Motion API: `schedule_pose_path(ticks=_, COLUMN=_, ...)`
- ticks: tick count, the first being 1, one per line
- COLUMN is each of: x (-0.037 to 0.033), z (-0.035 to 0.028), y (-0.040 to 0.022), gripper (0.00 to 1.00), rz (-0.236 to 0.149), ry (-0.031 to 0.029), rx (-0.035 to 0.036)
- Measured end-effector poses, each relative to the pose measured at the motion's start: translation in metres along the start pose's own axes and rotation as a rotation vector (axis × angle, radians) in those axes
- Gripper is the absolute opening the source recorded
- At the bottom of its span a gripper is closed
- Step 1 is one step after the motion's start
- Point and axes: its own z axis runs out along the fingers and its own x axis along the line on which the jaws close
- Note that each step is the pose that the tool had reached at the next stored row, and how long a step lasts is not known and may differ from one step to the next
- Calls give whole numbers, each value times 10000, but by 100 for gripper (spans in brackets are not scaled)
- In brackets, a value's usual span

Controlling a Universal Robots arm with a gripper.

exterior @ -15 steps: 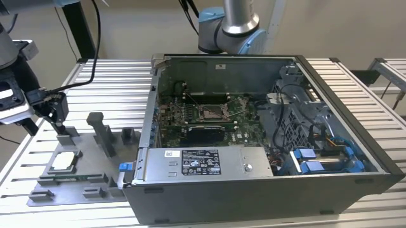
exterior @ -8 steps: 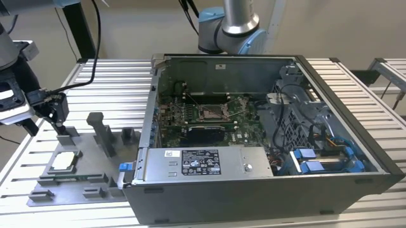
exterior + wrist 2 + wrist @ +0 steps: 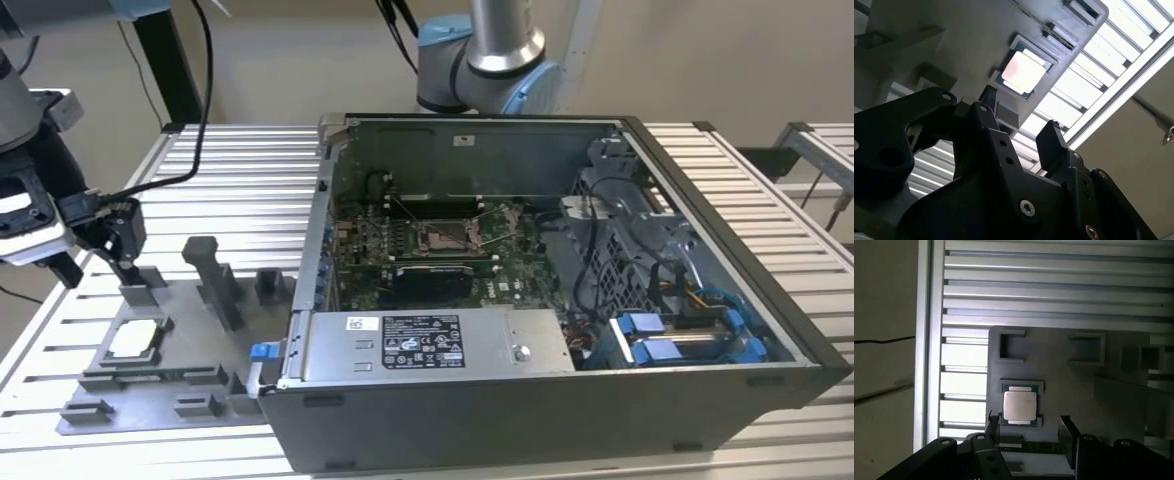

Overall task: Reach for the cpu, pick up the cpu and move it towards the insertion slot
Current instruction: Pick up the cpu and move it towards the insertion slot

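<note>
The cpu (image 3: 134,340), a small square chip with a silvery top, lies flat in a recess of the grey fixture tray (image 3: 160,395) at the exterior view's left. My gripper (image 3: 96,270) hangs a little above and behind it, open, with nothing between its black fingers (image 3: 128,262). Both wrist views show the cpu (image 3: 1021,72) (image 3: 1020,406) just beyond the spread fingertips (image 3: 1053,134) (image 3: 1065,426), apart from them. The insertion slot (image 3: 445,237), a silver-framed socket, sits on the green motherboard inside the open computer case (image 3: 747,300).
Upright grey fixture posts (image 3: 214,280) stand on the tray between the gripper and the case wall (image 3: 320,230). A second arm's base (image 3: 481,60) rises behind the case. Everything rests on a slatted metal table (image 3: 227,180). A cable (image 3: 174,170) hangs above it.
</note>
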Motion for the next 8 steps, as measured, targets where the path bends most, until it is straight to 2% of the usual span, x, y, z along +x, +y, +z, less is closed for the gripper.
schedule_pose_path(ticks=8, x=5, z=63, y=-9, gripper=100, rz=25, ry=-1, rx=0)
